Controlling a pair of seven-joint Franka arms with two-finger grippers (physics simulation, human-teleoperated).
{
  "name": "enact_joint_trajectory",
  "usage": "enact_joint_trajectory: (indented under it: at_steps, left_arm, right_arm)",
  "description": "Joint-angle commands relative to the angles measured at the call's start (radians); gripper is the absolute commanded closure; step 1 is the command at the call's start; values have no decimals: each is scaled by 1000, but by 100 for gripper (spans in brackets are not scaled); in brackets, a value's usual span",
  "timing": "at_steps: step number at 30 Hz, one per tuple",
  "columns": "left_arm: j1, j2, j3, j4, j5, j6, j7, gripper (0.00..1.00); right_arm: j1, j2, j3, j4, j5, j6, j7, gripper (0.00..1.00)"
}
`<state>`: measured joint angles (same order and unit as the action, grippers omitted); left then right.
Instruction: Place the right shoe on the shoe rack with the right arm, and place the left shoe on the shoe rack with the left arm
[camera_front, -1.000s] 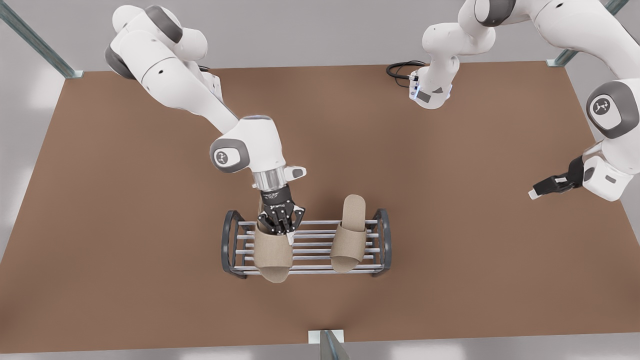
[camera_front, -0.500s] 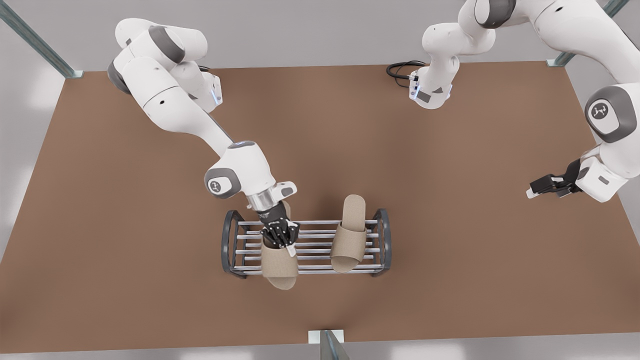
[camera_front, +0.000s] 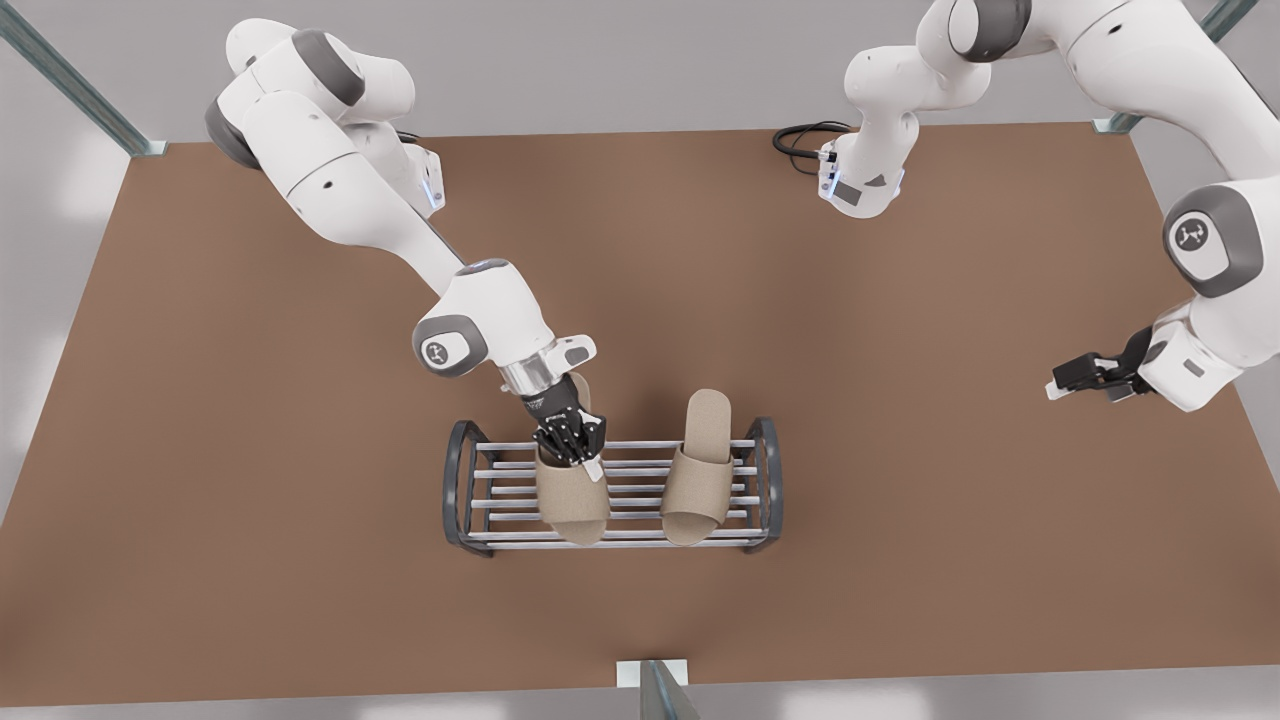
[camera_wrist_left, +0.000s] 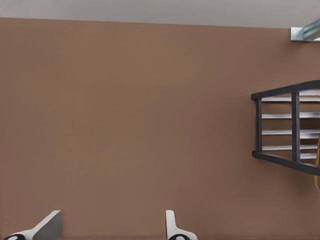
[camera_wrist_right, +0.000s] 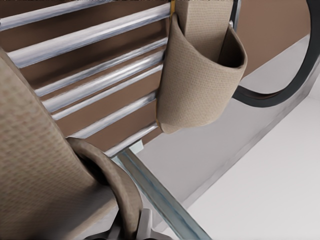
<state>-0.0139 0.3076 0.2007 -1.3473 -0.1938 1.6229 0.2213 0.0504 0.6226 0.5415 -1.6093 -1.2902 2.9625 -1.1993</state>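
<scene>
Front view: brown table (camera_front: 900, 500) | R end effector (camera_front: 572, 448) grips slipper (camera_front: 572, 500) | L end effector (camera_front: 1085, 378) open, apart

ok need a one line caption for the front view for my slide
Right gripper sets a beige slipper on the shoe rack beside the other slipper; left gripper waits open.

White rounded arm links, grey joint caps with logos, black grippers, pale fingers (camera_wrist_left: 49, 226)
</scene>
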Motion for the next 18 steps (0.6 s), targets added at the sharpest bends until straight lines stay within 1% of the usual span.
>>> enact_joint_trajectory:
  at_steps: [1, 4, 10, 11, 12, 13, 15, 16, 18]
  left_arm:
    - [0, -1, 0, 1, 1, 0, 50, 0]
    - [-5, 24, -1, 1, 2, 14, 50, 0]
    - [-9, 27, -1, 1, 1, 8, 53, 0]
    - [-9, 27, -1, 1, 1, 8, 53, 0]
    - [-8, 27, -1, -1, 1, 6, 53, 0]
    - [-9, 27, -1, 0, 1, 6, 53, 0]
    - [-9, 27, -1, -1, 2, 5, 53, 0]
    - [-9, 27, -1, -1, 2, 5, 53, 0]
    - [-9, 27, -1, -1, 2, 2, 55, 0]
  right_arm:
    - [0, 0, 0, -1, -1, 7, 81, 79]
    - [-1, 17, -2, -11, -1, 7, 81, 79]
    - [-4, 45, -3, -12, -3, 21, 81, 79]
    - [-4, 45, -5, -14, -3, 23, 81, 61]
    - [-4, 45, -5, -27, -1, 43, 81, 37]
    - [-15, 42, -5, -34, -1, 43, 81, 31]
    - [-18, 39, -3, -47, 0, 44, 83, 22]
    - [-18, 37, -5, -55, 2, 44, 83, 16]
    - [-26, 35, -3, -66, 2, 50, 83, 14]
